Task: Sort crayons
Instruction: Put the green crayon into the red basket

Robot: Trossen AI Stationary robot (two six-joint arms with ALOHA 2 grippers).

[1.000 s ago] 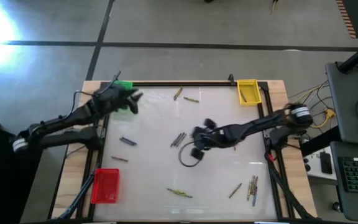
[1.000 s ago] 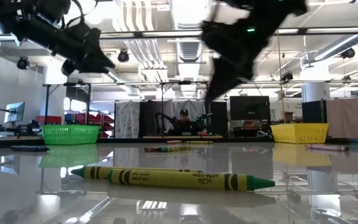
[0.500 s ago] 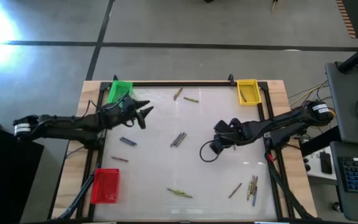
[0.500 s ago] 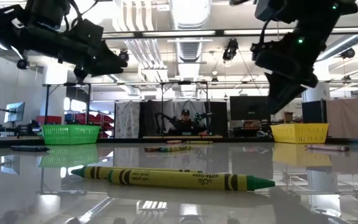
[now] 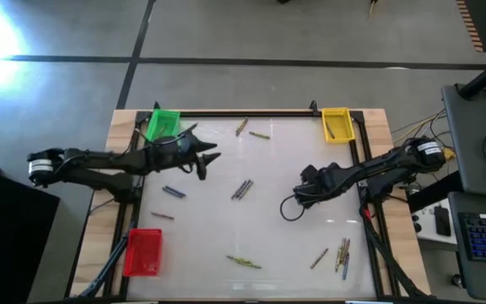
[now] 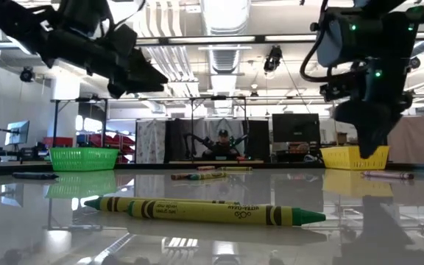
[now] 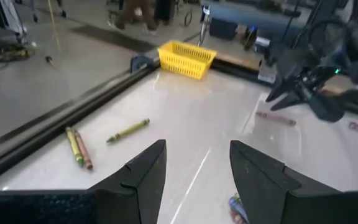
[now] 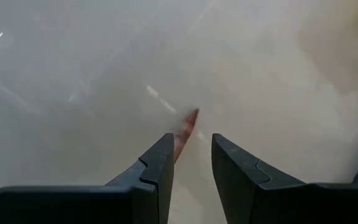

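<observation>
Crayons lie scattered on the white table: three in the middle, two [image 5: 251, 131] near the far edge, a blue one [image 5: 173, 192] at the left, several [image 5: 342, 253] at the near right. My right gripper [image 5: 302, 194] hangs right of the middle, pointing steeply down, part open above a reddish-brown crayon [image 8: 188, 124]. My left gripper [image 5: 209, 165] is open with nothing between its fingers, just right of the green bin [image 5: 161, 124] and well above the table [image 6: 135, 73]. My right gripper is not gripping the reddish-brown crayon's shaft [image 8: 180, 144] between its two fingers. The crayon lies flat on the table beneath the fingers, and its pointed end [image 8: 192, 115] sticks out past the fingertips. The fingers come from above, slanting steeply down. In the low view the gripper [image 6: 374, 151] hangs above the table.
A yellow bin [image 5: 337, 124] stands at the far right corner and a red bin [image 5: 144, 252] at the near left. A green-yellow crayon [image 6: 205, 211] lies by the near edge. A black rail [image 5: 243, 114] runs along the far edge. A cable loop [image 5: 289, 209] hangs beside the right gripper.
My right gripper has gone from the middle three crayons toward the table's right edge, sinking and tipping to point more steeply down. My left gripper has gone from over the green bin toward the table's middle, a little lower.
</observation>
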